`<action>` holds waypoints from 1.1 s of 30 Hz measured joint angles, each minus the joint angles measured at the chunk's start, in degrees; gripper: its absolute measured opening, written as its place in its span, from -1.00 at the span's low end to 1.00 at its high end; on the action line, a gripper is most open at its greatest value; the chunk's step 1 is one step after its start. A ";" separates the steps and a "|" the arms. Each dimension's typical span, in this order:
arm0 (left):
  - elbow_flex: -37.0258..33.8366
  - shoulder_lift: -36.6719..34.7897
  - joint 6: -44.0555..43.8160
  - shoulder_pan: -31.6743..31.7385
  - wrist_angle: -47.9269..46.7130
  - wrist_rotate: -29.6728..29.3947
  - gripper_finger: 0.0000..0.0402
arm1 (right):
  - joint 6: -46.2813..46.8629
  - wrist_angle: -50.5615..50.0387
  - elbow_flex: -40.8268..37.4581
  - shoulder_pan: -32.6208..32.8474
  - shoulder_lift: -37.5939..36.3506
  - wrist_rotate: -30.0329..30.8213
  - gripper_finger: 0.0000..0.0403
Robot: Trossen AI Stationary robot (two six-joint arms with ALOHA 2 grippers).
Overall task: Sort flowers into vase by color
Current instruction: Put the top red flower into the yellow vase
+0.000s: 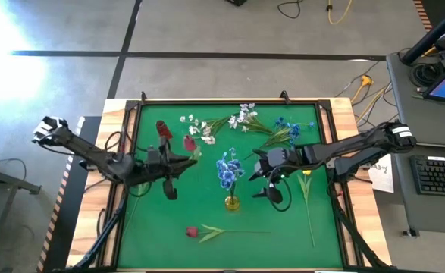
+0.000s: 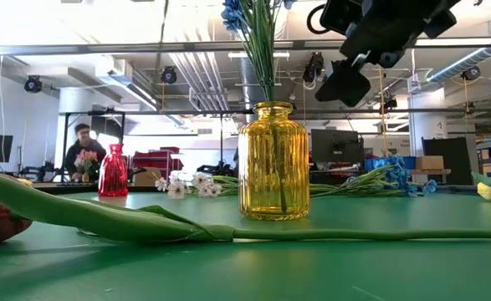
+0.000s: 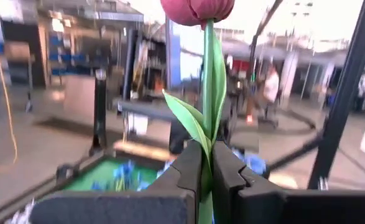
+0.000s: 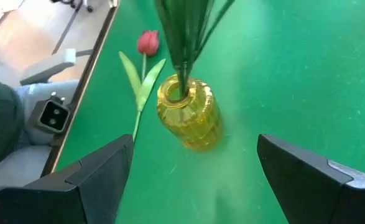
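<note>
My left gripper (image 1: 184, 161) is shut on a red-pink tulip (image 3: 198, 9), whose bloom (image 1: 189, 142) stands up above the fingers, near the red vase (image 1: 164, 129). My right gripper (image 1: 264, 184) hangs open just right of the yellow vase (image 1: 231, 202) and touches nothing. That vase (image 4: 188, 112) stands on its base and holds blue flowers (image 1: 228, 170) by their stems. A second red-pink tulip (image 1: 192, 231) lies flat near the front edge. White sprays (image 1: 207, 125), more blue flowers (image 1: 286, 129) and a yellow tulip (image 1: 307, 174) lie on the mat. My left gripper pinches the tulip's green stem (image 3: 206, 167) between its two fingers, below the long leaf. The fingers reach out about level from the table's left and lie across the stem. The tulip stands upright, lifted clear of the table, its bloom above the fingers.
The green mat (image 1: 283, 227) is framed by a wooden rim (image 1: 123, 189). The red vase (image 2: 114, 171) stands at the far left. Free mat lies at the front right. A person (image 2: 82, 150) is in the room behind the table.
</note>
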 joint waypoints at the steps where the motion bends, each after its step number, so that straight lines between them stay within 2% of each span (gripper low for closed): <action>1: -0.55 0.65 1.06 0.00 3.24 0.26 -1.00 | 0.10 0.06 -0.14 0.02 0.00 0.86 0.67; 4: -2.87 2.91 2.91 0.02 13.45 3.16 -1.00 | 0.07 0.27 -0.25 0.02 0.00 3.07 0.67; 10: -7.02 8.83 3.76 0.00 31.16 10.06 -1.00 | -0.55 3.65 -0.25 0.02 -0.09 3.39 0.67; 20: -7.97 21.68 2.27 -0.03 47.85 11.20 -1.00 | -0.92 4.72 -0.25 0.02 -0.11 3.37 0.67; 24: -7.97 25.16 3.60 -0.04 56.39 14.45 -1.00 | -0.50 4.70 -0.25 0.02 -0.11 3.35 0.67; 27: -7.74 26.34 4.45 -0.04 57.38 16.40 -1.00 | -0.50 4.76 -0.25 0.02 -0.11 3.35 0.67; 33: -6.05 28.92 5.08 -0.04 57.38 16.61 -1.00 | -0.48 5.16 -0.25 0.02 -0.11 3.31 0.67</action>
